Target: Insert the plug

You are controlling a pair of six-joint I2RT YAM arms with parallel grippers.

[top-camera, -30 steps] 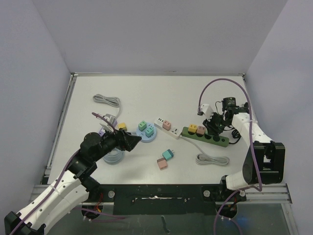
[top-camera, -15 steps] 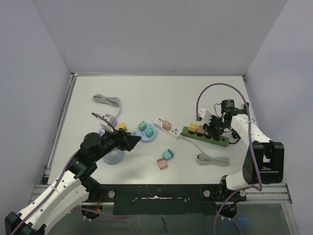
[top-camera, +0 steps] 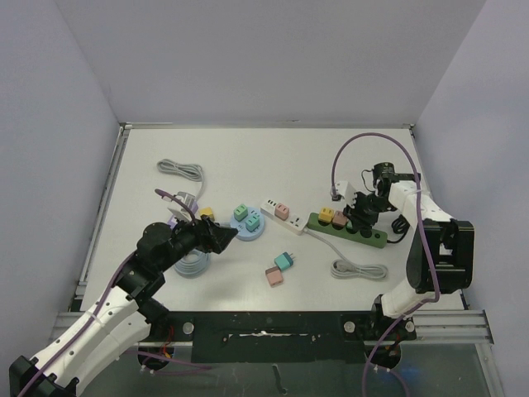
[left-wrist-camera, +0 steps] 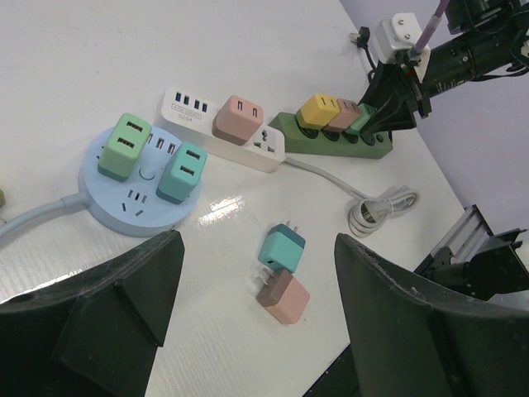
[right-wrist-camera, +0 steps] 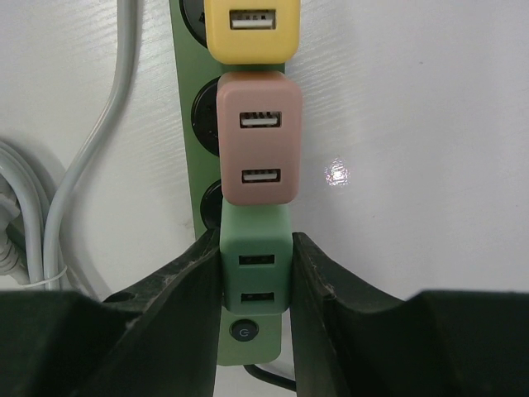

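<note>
The right gripper (top-camera: 361, 215) is closed tight on the green plug (right-wrist-camera: 255, 265), one finger on each long side, and holds it directly over the green strip (left-wrist-camera: 331, 145) at the right of the table (top-camera: 248, 157). The plug's long axis runs along the strip's, with its USB face toward the wrist camera. Its far end is touching or just beside the pink plug (right-wrist-camera: 258, 136), which sits next to the yellow plug (right-wrist-camera: 252, 29) in the same row. Its near end stops just short of the power button (right-wrist-camera: 242, 331). The socket beneath is hidden by the plug, so the frames do not show whether the prongs are seated. The coming move looks like a straight press down into the strip. Room is tight: any drift along the strip would meet the pink plug or the button, while the sides are open table apart from a grey cord (right-wrist-camera: 50, 215) on one side. The left gripper (top-camera: 223, 240) stands wide open and holds nothing, hovering by the round hub (top-camera: 248, 225), well apart from the strip. The right arm is plainly the nearer. A teal plug (top-camera: 284, 261) and another pink plug (top-camera: 274, 277) lie loose between the arms. The table is smooth, white and slightly glossy.
</note>
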